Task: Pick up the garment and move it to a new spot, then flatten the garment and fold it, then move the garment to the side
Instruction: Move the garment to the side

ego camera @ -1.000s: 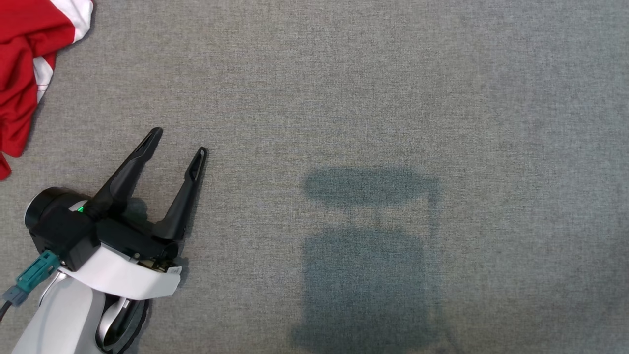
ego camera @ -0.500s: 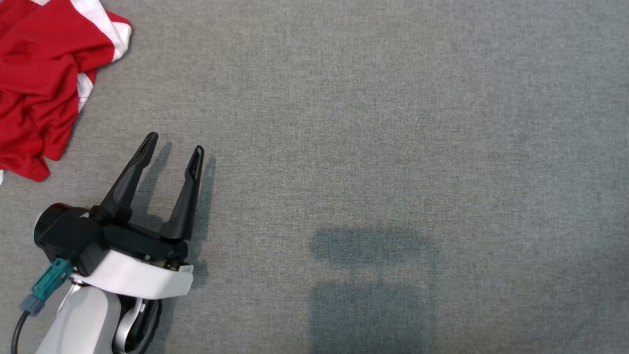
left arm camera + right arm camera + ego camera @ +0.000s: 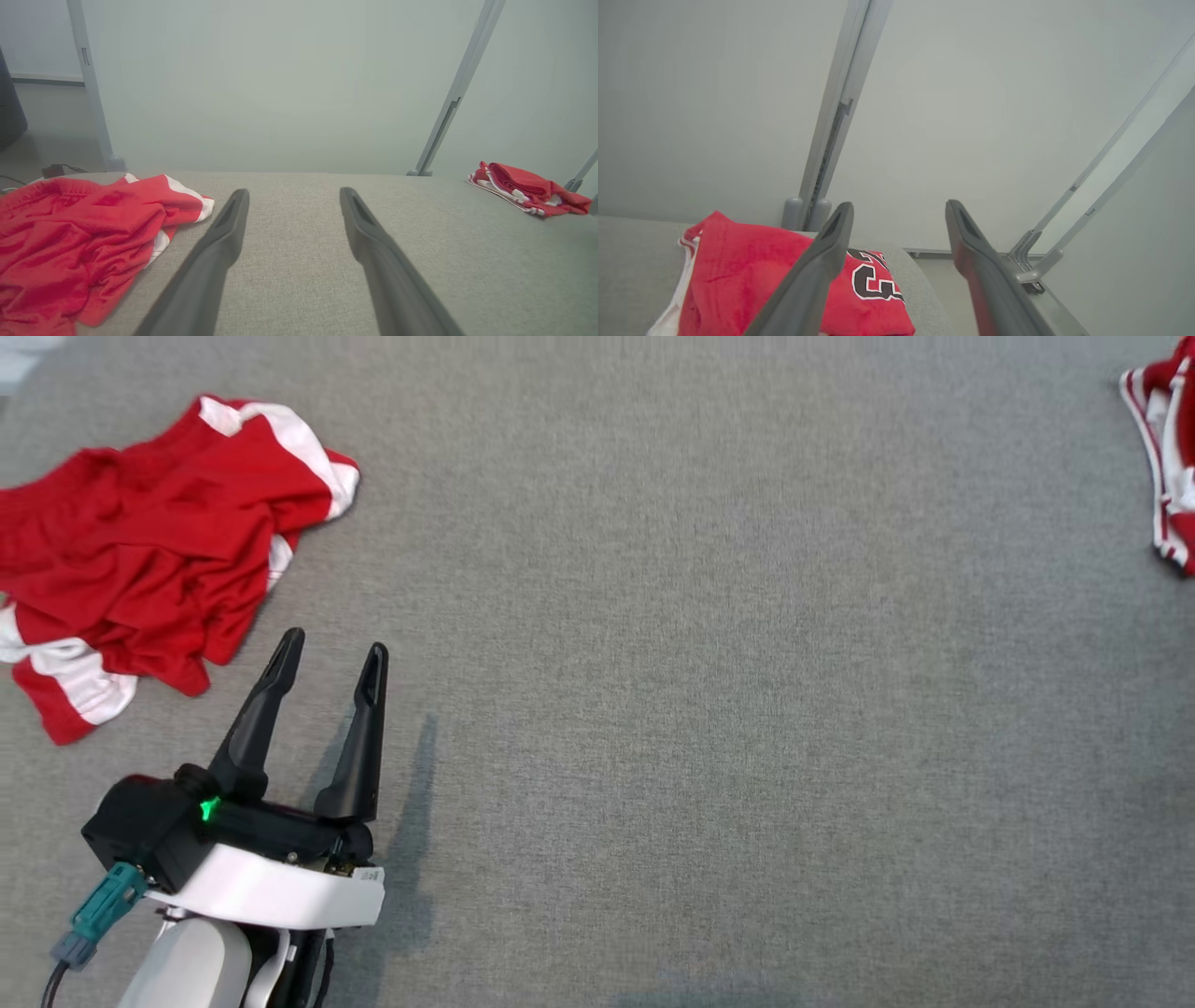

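Broadly, looked down on a wide grey fabric-covered table (image 3: 709,709). Found the crumpled red mesh garment with white trim (image 3: 159,551) heaped at the table's left side, in soft ridges and overlapping layers. Saw the same garment (image 3: 70,233) from the left wrist, lying just left of that arm's fingers. Judged it the piece to be worked, and not yet picked up.

Noted a second red garment, folded, with white-striped edges (image 3: 1167,504), well apart at the table's far right edge. Caught it from the right wrist too, as a folded red garment (image 3: 738,270) bearing a black-and-white printed number.

Held the left jaws wide apart and empty, long dark fingers (image 3: 261,719) pointing up the table, tips near the heap's lower edge but not touching it. Held the right jaws likewise apart, clamped on nothing, close to the folded piece; could not tell whether touching it. Spotted a small green light (image 3: 207,809) on the left wrist housing.

Expected the heap to handle light, limp and a little slippery: no stiffness, sagging from any single pinch, layers dragging along together. Thought it best to take a raised fold or the white-trimmed hem nearest the left jaws, pinching deep enough to catch cloth and not the table cover.
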